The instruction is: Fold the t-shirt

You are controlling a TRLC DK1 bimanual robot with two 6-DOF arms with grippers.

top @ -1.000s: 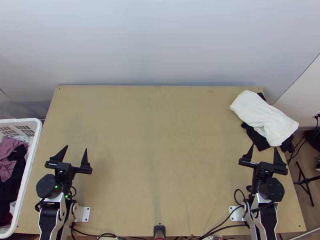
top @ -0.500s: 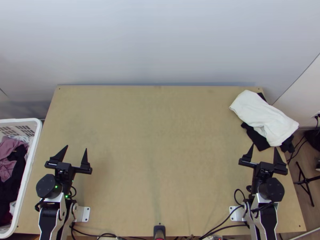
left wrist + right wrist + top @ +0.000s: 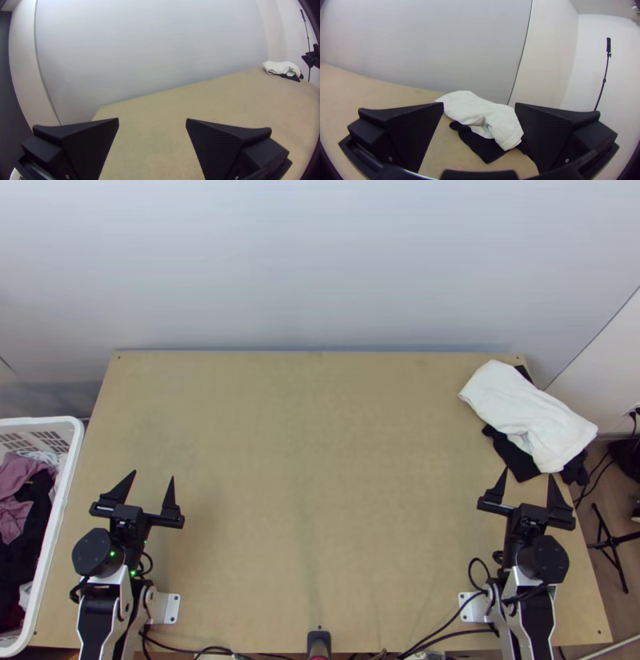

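"What is laid at the light wooden surface's (image 3: 312, 500) two o'clock?"
"Bunched white cloth (image 3: 524, 412), possibly the t-shirt. Its edge should be pinched gently; left black claw (image 3: 153, 475) and right black claw (image 3: 528, 473) are spread."

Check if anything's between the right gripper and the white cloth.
Only the black cloth: it lies under the white cloth and sticks out toward the right gripper. A low approach could catch it; nothing else visible blocks the way.
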